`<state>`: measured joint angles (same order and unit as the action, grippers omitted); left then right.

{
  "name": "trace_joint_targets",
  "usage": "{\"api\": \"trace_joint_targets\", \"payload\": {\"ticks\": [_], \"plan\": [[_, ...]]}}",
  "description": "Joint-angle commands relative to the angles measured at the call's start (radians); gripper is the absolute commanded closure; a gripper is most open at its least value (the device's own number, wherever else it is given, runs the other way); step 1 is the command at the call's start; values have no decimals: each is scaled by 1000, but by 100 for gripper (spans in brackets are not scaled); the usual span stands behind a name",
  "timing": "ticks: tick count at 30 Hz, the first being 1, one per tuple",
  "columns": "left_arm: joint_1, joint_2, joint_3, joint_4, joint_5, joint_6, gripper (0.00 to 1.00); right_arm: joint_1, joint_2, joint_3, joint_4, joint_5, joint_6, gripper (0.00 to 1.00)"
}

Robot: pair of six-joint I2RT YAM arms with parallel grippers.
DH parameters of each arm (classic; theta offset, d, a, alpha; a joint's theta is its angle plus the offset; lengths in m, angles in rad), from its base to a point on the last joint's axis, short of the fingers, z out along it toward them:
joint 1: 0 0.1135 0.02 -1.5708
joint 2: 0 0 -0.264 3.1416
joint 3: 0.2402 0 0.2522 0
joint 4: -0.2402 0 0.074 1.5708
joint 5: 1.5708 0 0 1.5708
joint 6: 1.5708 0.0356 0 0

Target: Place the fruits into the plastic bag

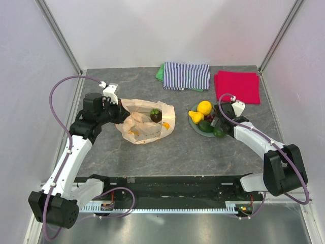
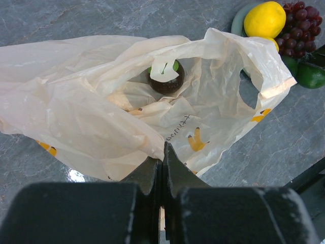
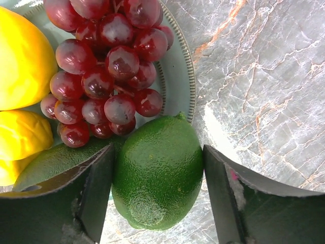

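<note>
Right wrist: pebbled green lime fills right jaws' gap, grip unclear; left jaws clamp plastic bag.

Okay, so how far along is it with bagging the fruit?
Done: one dark round fruit sits in the plastic bag, whose rim the left claw pinches. In hand: the right claw brackets the lime at the plate's edge, grip unclear. Left: lemon, pear, grapes, avocado, all on the plate.

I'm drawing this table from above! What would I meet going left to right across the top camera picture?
left gripper → plastic bag → lemon → red cloth. The striped cloth is left out because it overlaps others.
</note>
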<state>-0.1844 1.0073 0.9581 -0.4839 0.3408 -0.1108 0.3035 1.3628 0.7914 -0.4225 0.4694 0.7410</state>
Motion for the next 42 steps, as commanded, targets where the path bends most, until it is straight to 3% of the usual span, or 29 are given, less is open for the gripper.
{"api": "trace_joint_targets", "payload": {"ticks": [1, 4, 9, 18, 22, 27, 31, 36, 39, 42], "plan": [[5, 1, -9, 5, -10, 34, 99, -4, -11, -11, 21, 26, 12, 30], [5, -3, -5, 5, -5, 34, 98, -4, -17, -11, 14, 29, 11, 40], [5, 1, -7, 7, -2, 34, 98, -3, -54, -1, -21, 43, 14, 45], [5, 2, -7, 5, 3, 33, 98, -3, -264, 20, -70, 74, 14, 54], [5, 4, -7, 5, 7, 33, 98, -4, -384, 6, 5, 19, -44, 62], [6, 1, -9, 5, 7, 31, 99, -3, -539, -84, 241, -221, -156, 77], [5, 5, -5, 5, 17, 30, 99, -3, -593, -159, 482, -466, -196, 82], [5, 10, -5, 7, 30, 28, 98, 5, -458, -169, 807, -950, -195, 83], [5, 13, -5, 7, 30, 28, 98, 48, -378, -156, 959, -1110, -172, 87], [5, 14, -7, 7, 29, 26, 98, 132, -305, -84, 912, -1144, -262, 92]]}}
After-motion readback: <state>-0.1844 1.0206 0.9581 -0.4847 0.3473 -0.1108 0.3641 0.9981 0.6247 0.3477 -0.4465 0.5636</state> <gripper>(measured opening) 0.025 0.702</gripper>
